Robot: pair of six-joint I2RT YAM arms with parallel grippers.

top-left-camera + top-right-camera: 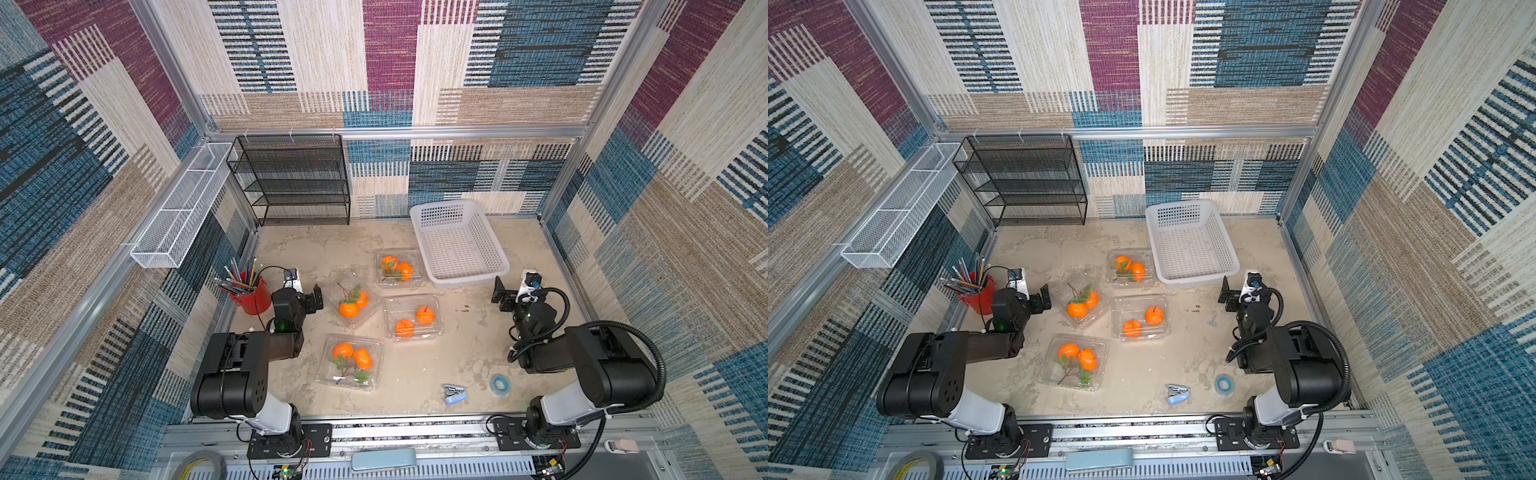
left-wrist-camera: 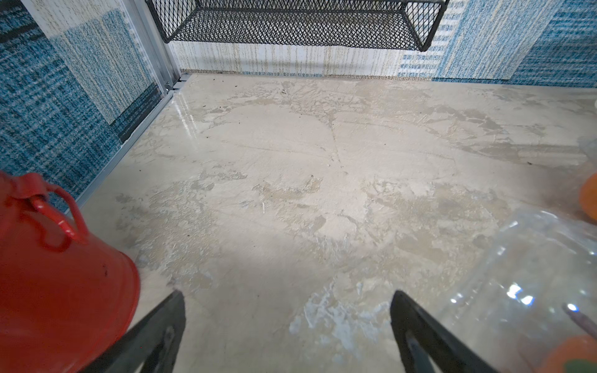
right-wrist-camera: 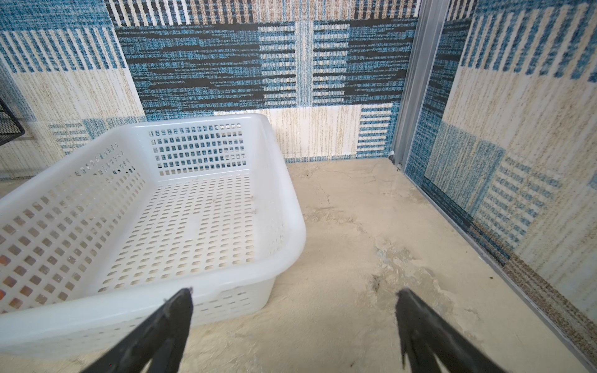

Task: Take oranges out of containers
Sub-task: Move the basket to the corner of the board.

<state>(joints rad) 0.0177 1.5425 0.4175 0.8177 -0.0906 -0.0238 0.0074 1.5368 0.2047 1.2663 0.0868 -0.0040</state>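
Observation:
Several clear plastic containers lie in the middle of the table, each with two oranges inside: a far one (image 1: 415,262), a left one (image 1: 337,291), a right one (image 1: 413,305) and a near one (image 1: 328,374). Oranges (image 1: 348,309) (image 1: 424,315) show through the lids, which look shut. My left gripper (image 1: 303,291) (image 2: 287,310) stands open over bare table, between the red bucket and the left container (image 2: 533,274). My right gripper (image 1: 513,291) (image 3: 294,306) is open and empty beside the white basket's near right corner.
A red bucket (image 1: 249,297) (image 2: 58,274) of pencils stands close to my left gripper. A white perforated basket (image 1: 465,282) (image 3: 290,206) sits at the back right. A black mesh shelf (image 1: 291,178) stands against the back wall. A blue stapler (image 1: 455,394) and tape roll (image 1: 498,384) lie at the near right.

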